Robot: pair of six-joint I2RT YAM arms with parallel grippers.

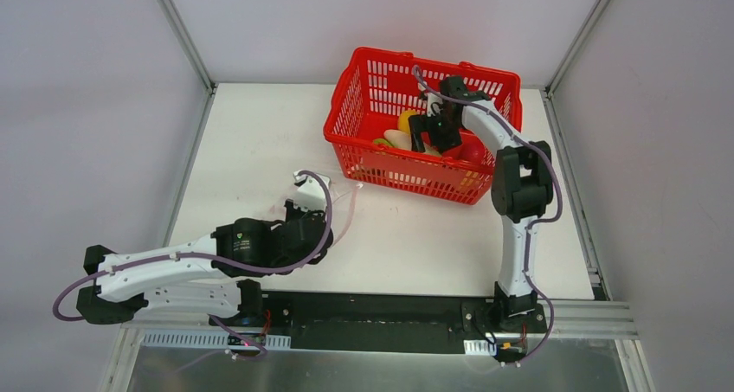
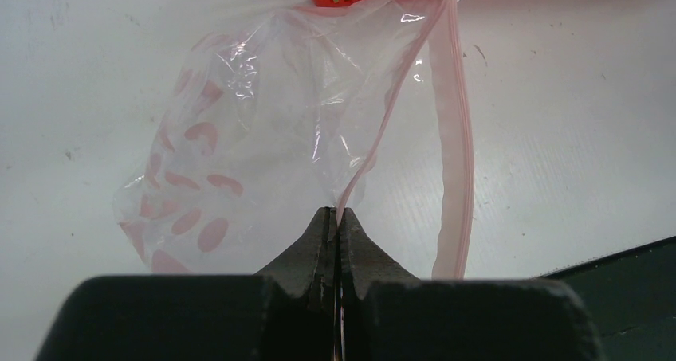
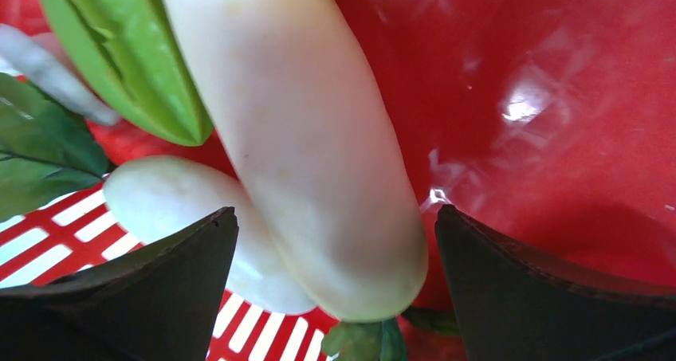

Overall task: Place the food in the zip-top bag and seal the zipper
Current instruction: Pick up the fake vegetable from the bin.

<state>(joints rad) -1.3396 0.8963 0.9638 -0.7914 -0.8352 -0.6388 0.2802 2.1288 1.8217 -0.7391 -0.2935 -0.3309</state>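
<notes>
**A:** Right gripper point(image 3: 335, 217) fills its wrist view, 2 fingers point(image 3: 159, 297) spread wide either side of the long white radish point(image 3: 311, 138). Neither visibly presses it.

**B:** So nothing is held there. Where's the food point(image 1: 402, 128)?

**A:** What I can see sits in the red basket point(image 1: 415, 174), towards the table's point(image 1: 415, 245) far right corner. That radish leans over a second white piece point(image 3: 175, 209), with a green pod point(image 3: 119, 58) beside it.

**B:** Handling?

**A:** Probably light, hard and glossy, so slippery. I'd clamp across the thick middle, not the rounded tip.

**B:** And the zip-top bag point(image 2: 263, 122)?

**A:** Held up over the table near the basket's near left corner. Left gripper point(image 2: 335, 217) is pinched tight on 1 lip by the zipper point(image 2: 450, 138). Thin, floppy film, so the mouth may sag shut.
</notes>
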